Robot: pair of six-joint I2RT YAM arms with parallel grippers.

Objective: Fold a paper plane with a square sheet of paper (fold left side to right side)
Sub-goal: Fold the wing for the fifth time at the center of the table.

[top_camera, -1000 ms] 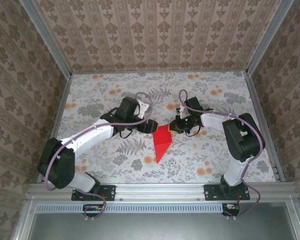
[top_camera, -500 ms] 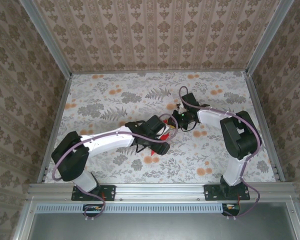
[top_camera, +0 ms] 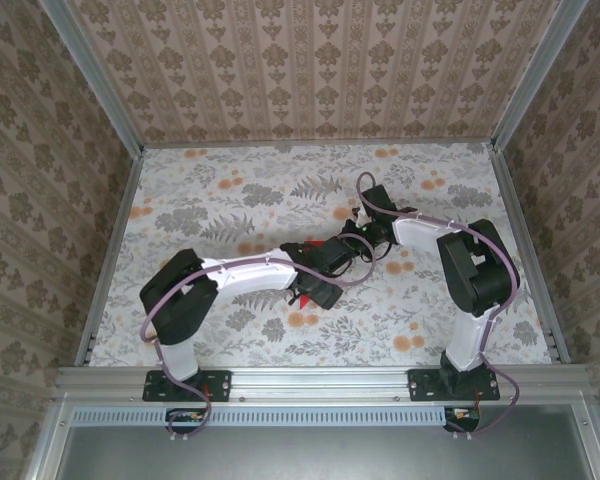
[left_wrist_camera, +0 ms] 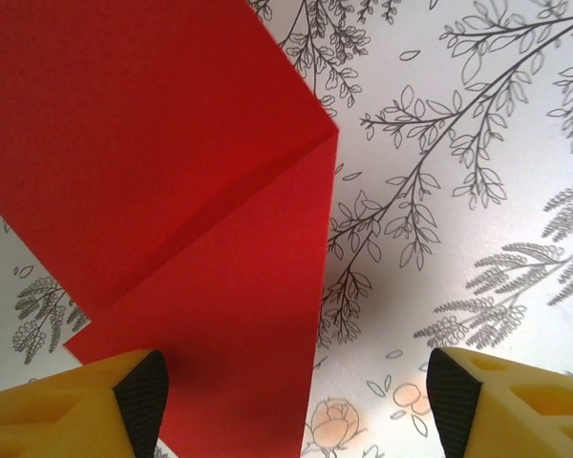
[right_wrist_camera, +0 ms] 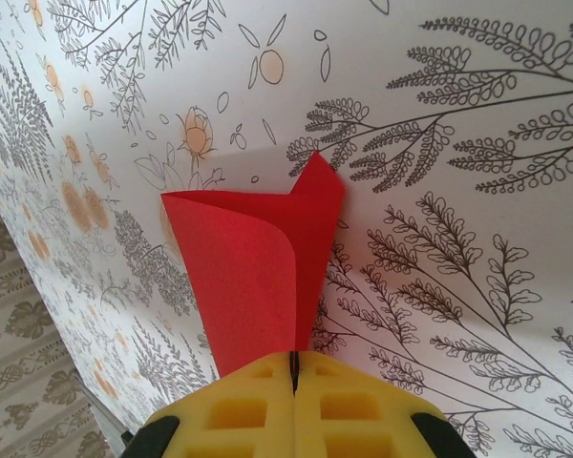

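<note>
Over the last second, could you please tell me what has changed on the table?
The left arm swung to its right, over the red paper, hiding most of it from above. The left gripper hangs open over it. Nothing was newly taken or let go. The right gripper stayed shut on the paper, in about the same place.

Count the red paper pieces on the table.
1. The folded paper is mid-table, pinched in the shut right tool, below the open left tool. Others could hide under the left arm.
</note>
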